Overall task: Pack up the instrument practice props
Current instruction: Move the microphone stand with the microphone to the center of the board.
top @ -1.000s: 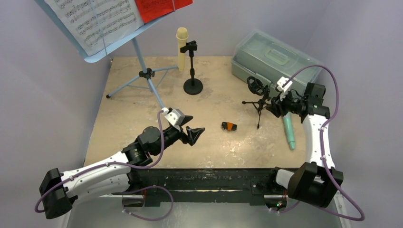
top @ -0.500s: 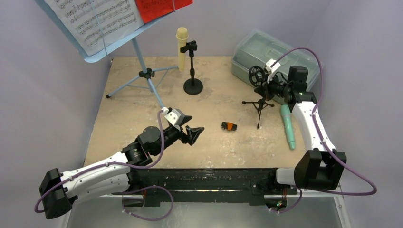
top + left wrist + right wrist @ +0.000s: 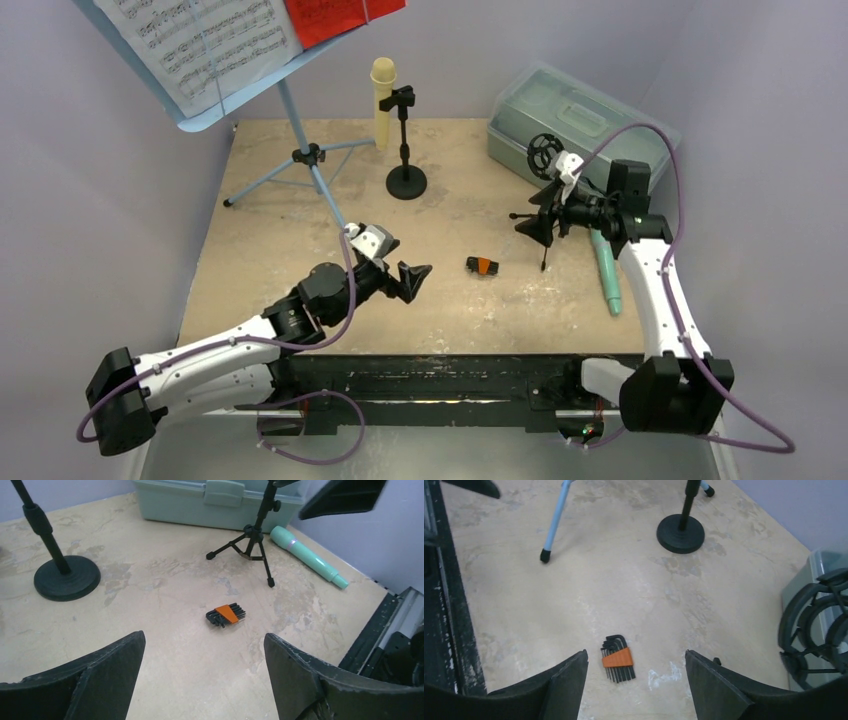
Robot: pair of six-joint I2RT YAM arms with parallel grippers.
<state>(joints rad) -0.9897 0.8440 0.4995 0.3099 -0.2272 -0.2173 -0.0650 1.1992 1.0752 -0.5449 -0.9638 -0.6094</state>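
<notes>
**mic_check:** So what are the two pincers up to? Either of them holding a prop?

**deskcam:** Nope. Left pincer is spread wide with nothing in it, hanging over the desk near a little orange hex key set. Right pincer is gaping too, empty, right beside the black tripod mic holder.

**mic_check:** And the props?

**deskcam:** All out on the desk. Pale-blue music rack stands back left on its tripod legs, with white pages and a red page on it. Cream mic is upright in the round-base black stand. Teal mic lies flat near the right edge, just past the tripod. Grey-green case sits back right, lid shut.
</notes>
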